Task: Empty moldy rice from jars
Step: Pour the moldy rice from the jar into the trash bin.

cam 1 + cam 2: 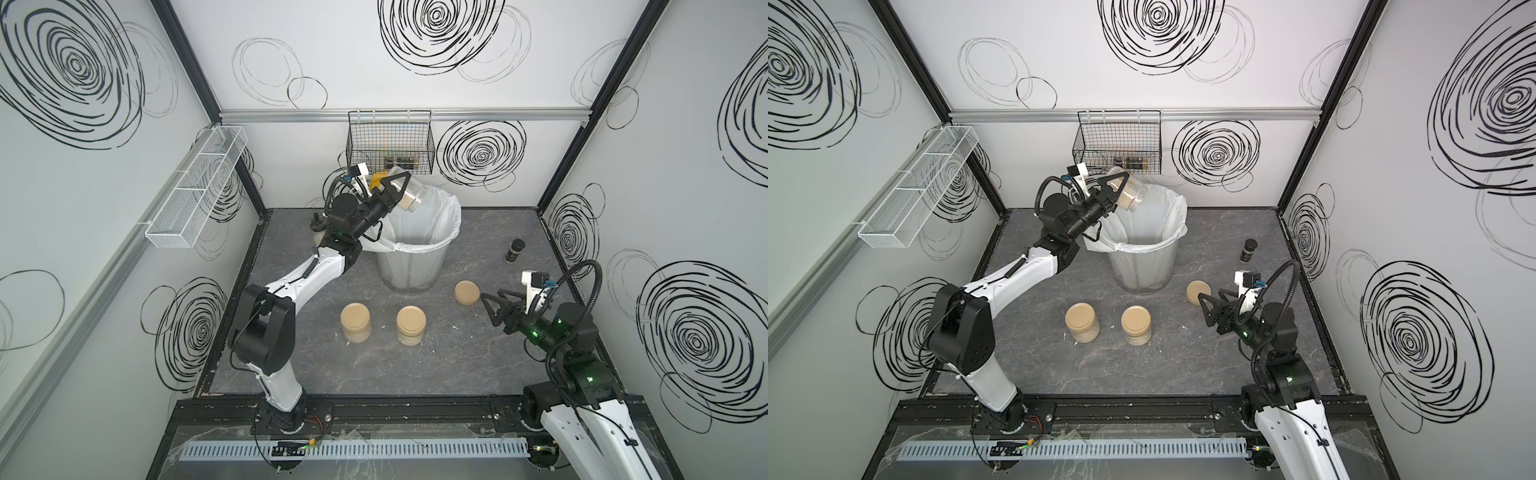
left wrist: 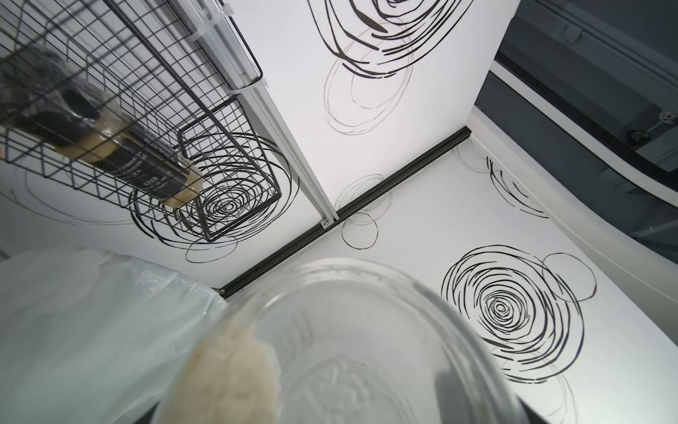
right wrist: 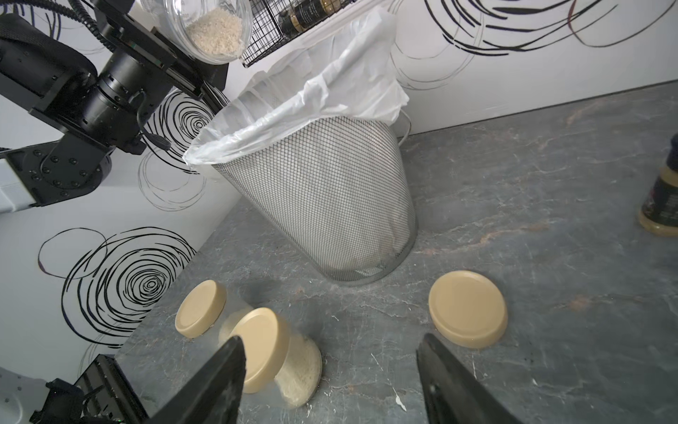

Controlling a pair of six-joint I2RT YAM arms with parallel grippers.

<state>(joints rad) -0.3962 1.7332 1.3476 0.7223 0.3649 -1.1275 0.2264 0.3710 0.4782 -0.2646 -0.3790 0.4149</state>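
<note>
Bimanual cell during jar emptying. The grey marbled bench (image 1: 457, 365) carries a mesh bin (image 1: 411, 266) with a white liner (image 1: 440, 212) near its far edge.

The left gripper (image 1: 401, 189) has its fingers clamped across the opened jar (image 1: 409, 197), which is tipped mouth-down above the far-left rim of the bin. The right gripper (image 3: 332, 337) hangs low over the bench with its fingers spread wide and nothing between them, just beside the loose tan lid (image 1: 466, 292).

Two lidded jars (image 1: 356, 322) (image 1: 411, 324) stand upright side by side in front of the bin, and a dark-capped shaker (image 1: 514, 250) stands well apart to the right. The moldy rice (image 3: 220, 33) lies heaped against the lower wall of the held jar, and more shows pale through the walls of the two standing jars.

Progress, as judged: one jar is uncapped and at the pour, but its grains are largely inside. Two jars are untouched, so most of the task remains.

Both top views give the whole layout. The right wrist view alone shows the empty gap between the right fingers and the rice grains clearly. The left wrist view looks through the held jar towards the liner and the black wire basket (image 2: 146, 121). It shows none of the bench and only the tips of the left fingers.
</note>
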